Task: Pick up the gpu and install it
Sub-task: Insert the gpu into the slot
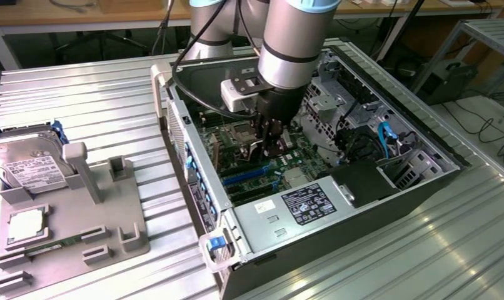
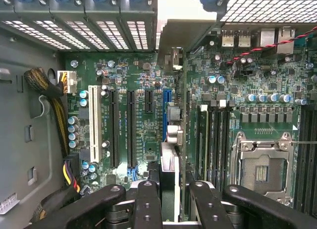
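Note:
The gpu (image 2: 170, 162) shows edge-on in the wrist view, a thin card standing upright between my fingers (image 2: 148, 201), its silver end bracket (image 2: 184, 34) against the case's rear slot wall. It runs along the blue expansion slot (image 2: 165, 115) of the motherboard (image 2: 138, 85); whether it is seated I cannot tell. My gripper (image 2: 173, 204) is shut on the card's near end. In the exterior view the gripper (image 1: 269, 145) reaches down into the open computer case (image 1: 419, 134), the gpu (image 1: 256, 151) a dark sliver under it above the blue slots (image 1: 247, 177).
The power supply (image 1: 302, 203) sits at the case's near end, with blue cables (image 1: 384, 139) at the exterior view's right. A grey fixture (image 1: 94, 219) beside the case holds a hard drive (image 1: 31, 164) and a memory stick (image 1: 52, 245). The CPU socket (image 2: 260, 172) and cable bundle (image 2: 52, 102) flank the card.

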Tool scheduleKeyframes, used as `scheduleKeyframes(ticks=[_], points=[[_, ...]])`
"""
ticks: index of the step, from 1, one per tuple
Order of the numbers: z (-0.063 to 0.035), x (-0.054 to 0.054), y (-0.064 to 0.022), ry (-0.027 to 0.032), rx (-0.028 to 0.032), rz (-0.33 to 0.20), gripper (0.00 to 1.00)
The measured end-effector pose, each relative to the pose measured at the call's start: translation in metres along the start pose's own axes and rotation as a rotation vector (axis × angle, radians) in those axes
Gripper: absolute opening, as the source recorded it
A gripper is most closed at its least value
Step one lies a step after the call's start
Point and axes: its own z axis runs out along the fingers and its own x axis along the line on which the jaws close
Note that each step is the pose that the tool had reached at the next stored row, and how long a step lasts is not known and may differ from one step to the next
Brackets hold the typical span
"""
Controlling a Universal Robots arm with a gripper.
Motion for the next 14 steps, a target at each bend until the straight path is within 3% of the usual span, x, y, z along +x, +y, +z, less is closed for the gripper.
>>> scheduleKeyframes(ticks=[6, 7, 9, 14], points=[[0.0009, 0.0029, 0.0002, -0.0021, 0.0, 0.0, 0.27], [0.0012, 0.0033, 0.0001, -0.0042, 0.0, 0.0, 0.27], [0.0019, 0.0051, 0.0002, -0.0147, 0.0001, 0.0, 0.27], [0.0048, 0.0058, 0.0032, -0.0149, 0.0, 0.0, 0.27]])
